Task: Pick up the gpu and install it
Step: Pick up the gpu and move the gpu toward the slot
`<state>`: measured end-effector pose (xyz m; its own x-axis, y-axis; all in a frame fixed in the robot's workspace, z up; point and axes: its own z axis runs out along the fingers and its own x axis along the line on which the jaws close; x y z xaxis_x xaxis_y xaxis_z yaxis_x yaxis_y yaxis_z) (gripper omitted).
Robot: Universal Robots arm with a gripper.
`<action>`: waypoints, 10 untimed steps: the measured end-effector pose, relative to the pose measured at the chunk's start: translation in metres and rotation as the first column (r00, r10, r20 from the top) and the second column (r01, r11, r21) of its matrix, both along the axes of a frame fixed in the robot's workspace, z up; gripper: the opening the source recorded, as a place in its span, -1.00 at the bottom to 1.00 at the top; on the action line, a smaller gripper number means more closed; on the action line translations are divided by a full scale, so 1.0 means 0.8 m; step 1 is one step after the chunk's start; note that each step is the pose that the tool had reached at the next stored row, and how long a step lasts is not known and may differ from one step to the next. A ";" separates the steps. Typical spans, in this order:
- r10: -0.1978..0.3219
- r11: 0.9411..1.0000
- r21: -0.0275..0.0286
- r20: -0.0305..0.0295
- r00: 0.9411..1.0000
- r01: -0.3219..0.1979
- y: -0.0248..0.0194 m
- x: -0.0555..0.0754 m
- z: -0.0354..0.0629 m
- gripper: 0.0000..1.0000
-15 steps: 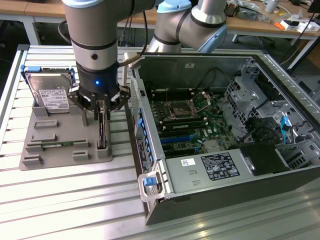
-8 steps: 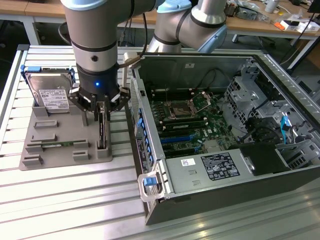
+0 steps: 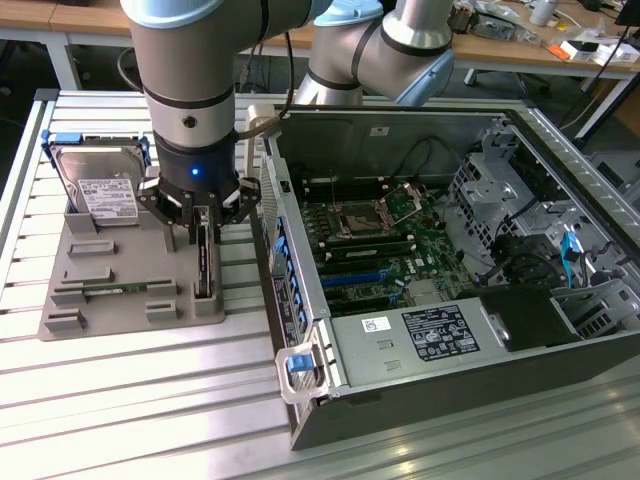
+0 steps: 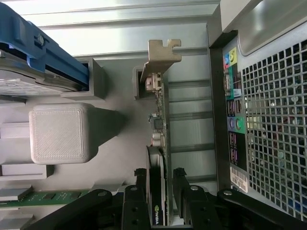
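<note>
The gpu (image 3: 204, 262) stands on edge in a slot of the grey holder (image 3: 120, 262), to the exterior view's left of the open computer case (image 3: 420, 400). My gripper (image 3: 203, 222) is lowered straight over its top edge. In the wrist view the gpu (image 4: 161, 120) shows its green board edge, its black face and its silver bracket (image 4: 162, 55) at the far end. My gripper (image 4: 159, 176) is open and straddles the card, one finger close to each face. I cannot tell whether the fingers (image 4: 139, 181) touch it.
A silver hard drive (image 3: 100, 185) in a blue frame stands at the back of the holder. A narrow green memory stick (image 3: 112, 290) lies near its front. The case's motherboard has blue card slots (image 3: 352, 276). The case's rear wall (image 4: 268, 110) runs close beside the card.
</note>
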<state>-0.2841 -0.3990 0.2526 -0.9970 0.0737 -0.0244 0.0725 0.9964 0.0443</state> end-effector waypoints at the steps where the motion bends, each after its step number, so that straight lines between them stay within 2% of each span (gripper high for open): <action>1: 0.000 1.000 0.000 0.000 1.000 0.000 0.0000 0.000 -0.001 -0.28; 10: 0.000 1.000 0.000 0.000 1.000 0.000 0.0000 0.000 -0.008 -0.28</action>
<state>-0.2841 -0.3990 0.2464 -0.9970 0.0737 -0.0244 0.0726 0.9964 0.0443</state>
